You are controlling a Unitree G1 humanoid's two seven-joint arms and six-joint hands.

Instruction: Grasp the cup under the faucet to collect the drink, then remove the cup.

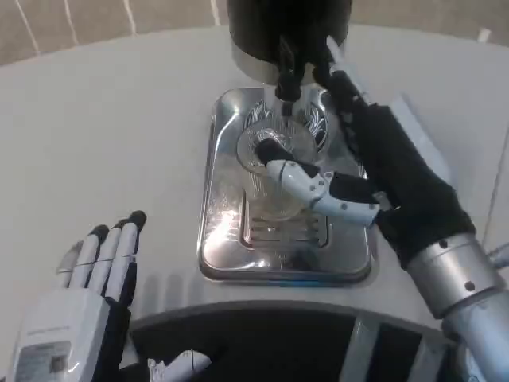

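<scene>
Your right robot hand point(350, 171) is open at the clear, ribbed glass cup point(274, 179), thumb across its near face and the other fingers reaching up behind it toward the black spout point(288, 68). The cup stands upright on the slotted grate of the shiny steel drip tray point(215, 239), directly under the faucet of the dark cylindrical dispenser point(286, 24). So the grasp isn't done yet; whether any drink has run into the cup you cannot tell from here, and lifting it away is left. Your left robot hand point(95, 278) is held above the white table point(103, 135), fingers straight and slightly apart, holding nothing, well clear of the tray. For the withdrawal, mind the tray's raised rim around the grate and the spout just above the cup's lip. Open table lies to the left of the tray; the near edge is close to your body.
</scene>
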